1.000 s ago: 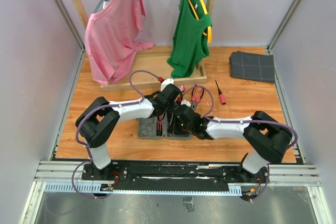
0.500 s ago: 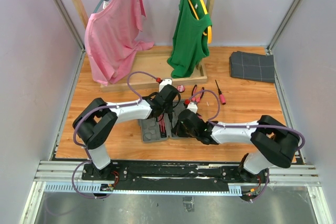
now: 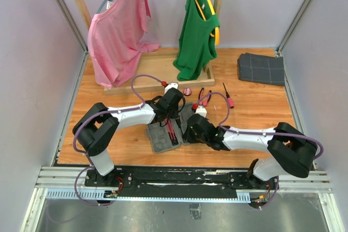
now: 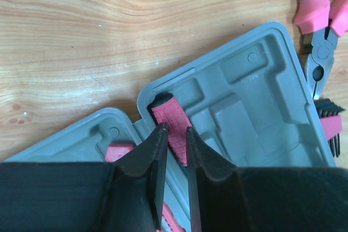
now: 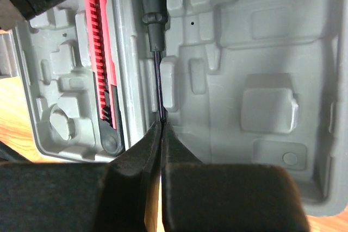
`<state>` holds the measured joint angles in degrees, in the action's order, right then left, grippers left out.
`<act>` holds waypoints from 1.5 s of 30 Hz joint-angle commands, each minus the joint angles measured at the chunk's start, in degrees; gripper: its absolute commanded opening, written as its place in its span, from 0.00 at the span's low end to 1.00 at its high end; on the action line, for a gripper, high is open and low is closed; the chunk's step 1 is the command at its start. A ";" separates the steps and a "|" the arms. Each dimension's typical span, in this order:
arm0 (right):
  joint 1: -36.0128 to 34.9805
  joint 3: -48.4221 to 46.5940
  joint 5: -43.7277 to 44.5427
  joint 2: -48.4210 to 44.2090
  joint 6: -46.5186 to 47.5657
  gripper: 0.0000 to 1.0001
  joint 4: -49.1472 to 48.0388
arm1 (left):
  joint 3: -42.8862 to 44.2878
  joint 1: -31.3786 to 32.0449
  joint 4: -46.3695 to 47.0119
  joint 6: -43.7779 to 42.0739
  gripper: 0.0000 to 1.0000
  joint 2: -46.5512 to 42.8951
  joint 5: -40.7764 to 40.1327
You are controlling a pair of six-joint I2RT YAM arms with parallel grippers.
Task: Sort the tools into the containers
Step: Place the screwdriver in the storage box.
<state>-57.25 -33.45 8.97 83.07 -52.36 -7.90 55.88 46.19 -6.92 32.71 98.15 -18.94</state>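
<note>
- Near the middle of the table (image 3: 250, 108), close to the arm bases, the grey tool case (image 3: 160, 140) lies open and skewed to the table edge.
- Right gripper (image 5: 161, 126): fingers together over the case, their tips at the end of the thin shaft of a red-handled screwdriver (image 5: 154, 23). Whether the shaft is pinched cannot be told.
- Left gripper (image 4: 175, 130): clamped on the screwdriver's red handle, one finger on each side. The tool lies along the hinge line between the two halves.
- One half, just beside the hinge: a long red knife-like tool (image 5: 100, 52) is seated in its recess.
- Just beyond the case, on the table: pink-handled pliers (image 4: 321, 25), with a small black-and-red toothed piece (image 4: 329, 126) at their tip.
- Farther right: a loose screwdriver (image 3: 228, 96). Farther left: a small round red piece (image 3: 187, 91).
- Far right corner: a dark grey folded cloth (image 3: 261, 68).
</note>
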 commanded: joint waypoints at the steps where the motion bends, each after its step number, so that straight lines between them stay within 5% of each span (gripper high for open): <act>1: 0.21 3.53 -0.27 -0.63 7.48 0.01 15.12 | -0.54 -0.05 -1.89 -2.18 0.24 -0.90 3.12; 6: 0.21 0.30 -3.90 -5.83 12.53 0.05 12.21 | 0.60 -0.05 -1.32 -3.19 0.25 -0.71 4.02; 13: 0.21 -3.69 -8.12 -8.84 16.01 0.26 10.31 | 0.60 -0.04 -0.44 -3.88 0.26 -0.94 4.61; 26: 5.36 -0.51 7.62 -22.86 18.32 0.38 22.88 | -3.04 -0.05 5.33 -8.42 0.40 -13.63 7.73; 35: 16.25 4.35 -7.13 -22.74 22.19 0.42 19.48 | -9.22 -0.36 3.32 -8.30 0.48 -23.09 5.18; 45: 17.84 9.38 -17.58 -18.99 20.90 0.43 11.39 | -14.65 -1.19 0.85 -6.79 0.49 -28.94 2.01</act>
<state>-40.75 -25.82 -2.22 63.59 -31.48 7.92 41.50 45.54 -6.09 25.50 71.70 -14.79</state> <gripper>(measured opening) 0.427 0.488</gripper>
